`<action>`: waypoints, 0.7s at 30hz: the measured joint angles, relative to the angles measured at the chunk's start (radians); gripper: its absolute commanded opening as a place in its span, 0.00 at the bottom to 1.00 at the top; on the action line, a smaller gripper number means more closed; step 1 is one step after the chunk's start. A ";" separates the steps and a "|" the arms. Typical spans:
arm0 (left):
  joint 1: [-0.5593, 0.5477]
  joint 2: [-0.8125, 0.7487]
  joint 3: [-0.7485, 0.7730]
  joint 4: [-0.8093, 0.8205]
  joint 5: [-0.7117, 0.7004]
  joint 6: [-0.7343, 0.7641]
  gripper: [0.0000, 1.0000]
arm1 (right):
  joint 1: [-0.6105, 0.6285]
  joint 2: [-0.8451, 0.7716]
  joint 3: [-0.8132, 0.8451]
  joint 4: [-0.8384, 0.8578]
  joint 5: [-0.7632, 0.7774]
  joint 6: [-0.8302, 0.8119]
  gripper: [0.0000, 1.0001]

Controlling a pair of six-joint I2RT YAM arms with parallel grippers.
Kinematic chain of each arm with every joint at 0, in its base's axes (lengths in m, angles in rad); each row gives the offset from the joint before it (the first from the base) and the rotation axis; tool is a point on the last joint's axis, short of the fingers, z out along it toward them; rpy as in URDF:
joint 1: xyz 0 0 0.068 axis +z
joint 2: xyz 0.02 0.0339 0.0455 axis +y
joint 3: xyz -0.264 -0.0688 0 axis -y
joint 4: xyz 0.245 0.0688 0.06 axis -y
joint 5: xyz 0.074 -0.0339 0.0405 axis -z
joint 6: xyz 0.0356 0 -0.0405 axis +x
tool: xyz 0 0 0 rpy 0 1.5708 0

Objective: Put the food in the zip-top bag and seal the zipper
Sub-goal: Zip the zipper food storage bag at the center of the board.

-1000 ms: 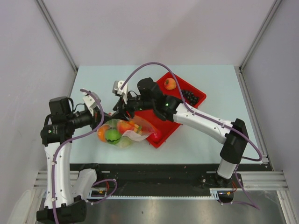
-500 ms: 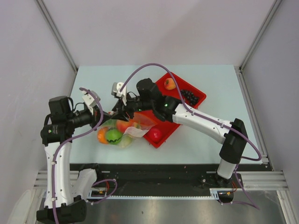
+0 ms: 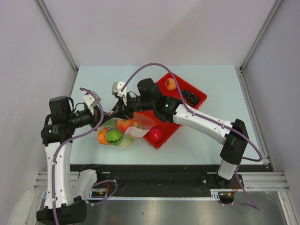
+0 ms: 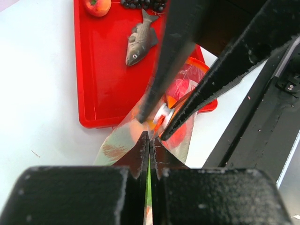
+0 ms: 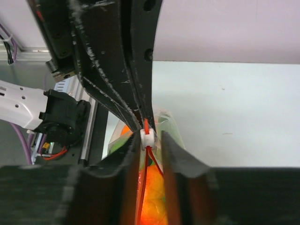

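The clear zip-top bag [image 3: 123, 132] lies left of the red tray and holds an orange [image 3: 102, 136], a dark-striped green melon [image 3: 113, 136] and a reddish fruit. My left gripper [image 4: 149, 137] is shut on the bag's [image 4: 119, 140] top edge. My right gripper [image 5: 151, 138] straddles the zipper's [image 5: 142, 192] white slider [image 5: 147, 136]; its left finger touches the slider and a small gap shows at the right finger. In the top view the two grippers [image 3: 106, 117] [image 3: 118, 112] meet above the bag. A fish [image 4: 139, 42], a peach [image 3: 170, 84], grapes [image 3: 190, 97] and a tomato [image 3: 155, 135] lie on the tray.
The red tray [image 3: 185, 108] sits right of centre on the pale table, under my right arm. The table's near edge and a black rail run just below the bag. Grey walls enclose the table on three sides.
My right gripper's jaws have narrowed around the slider. The bag has shifted left off the tomato. The left gripper keeps its hold.
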 measured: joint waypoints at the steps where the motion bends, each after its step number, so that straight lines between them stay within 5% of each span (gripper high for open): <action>1: 0.000 0.000 0.000 0.002 -0.001 0.000 0.00 | 0.000 0.000 0.000 0.002 -0.004 0.000 0.06; 3: 0.000 0.000 0.000 0.005 -0.004 -0.002 0.00 | 0.000 0.000 -0.002 0.004 -0.010 -0.002 0.00; 21: -0.005 -0.018 0.000 0.082 0.024 -0.158 0.00 | -0.060 -0.051 -0.091 0.022 -0.044 -0.051 0.00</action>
